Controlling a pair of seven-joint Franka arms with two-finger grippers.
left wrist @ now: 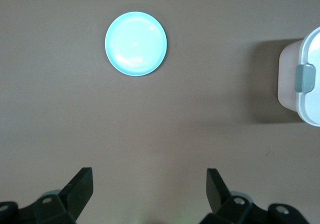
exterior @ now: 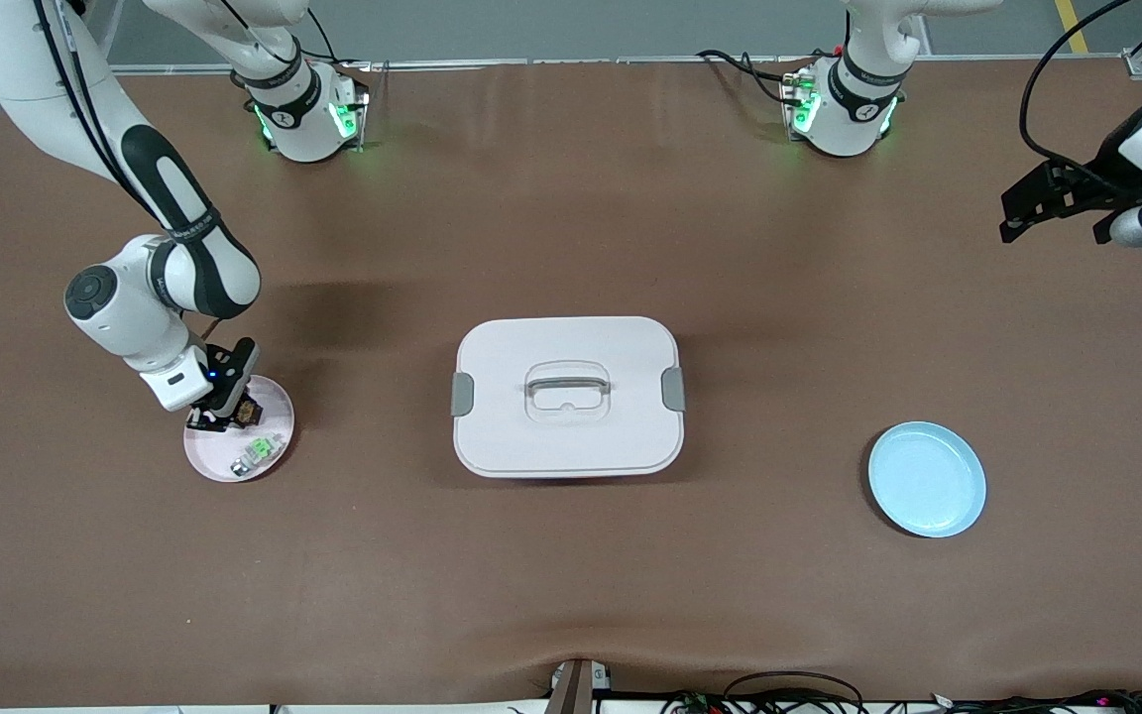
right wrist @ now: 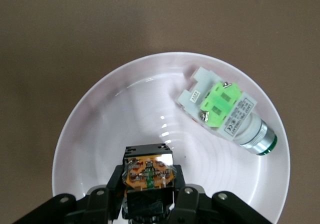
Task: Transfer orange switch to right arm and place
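- Right gripper [exterior: 221,413] is down at the pink plate [exterior: 276,395], near the right arm's end of the table, about midway between the robots' edge and the front camera's edge.
- Right wrist view: its fingers [right wrist: 111,190] are clamped on either side of the orange switch [right wrist: 149,171], a black block with an orange face. So it's grasping the switch.
- Orange switch sits at the pink plate, on the part toward the robots' edge; can't tell if it rests on the dish or is just lifted off it.
- Green-and-white part [exterior: 255,453] lies in the same plate, nearer the front camera than the switch, apart from it and not touched.
- Left gripper [exterior: 1051,205] hangs in the air over the left arm's end of the table, toward the robots' edge. Fingers [left wrist: 81,186] spread wide, nothing between them. This arm is moving.
- Blue plate [exterior: 965,509] is bare, toward the left arm's end, nearer the front camera than the lidded box [exterior: 568,395] in the table's middle.
- Step in hand, my read: the switch is in the right gripper at the pink plate, so either picking it up here or setting it down here. Frames alone don't settle which.
- If placing: the next move calls for opening the fingers and going straight up, without nudging the green-and-white part.
- If picking: lift clear of the plate rim first, then carry over the box toward the left arm.
- Risk: a small part can twist in the grip; keep the motion slow.
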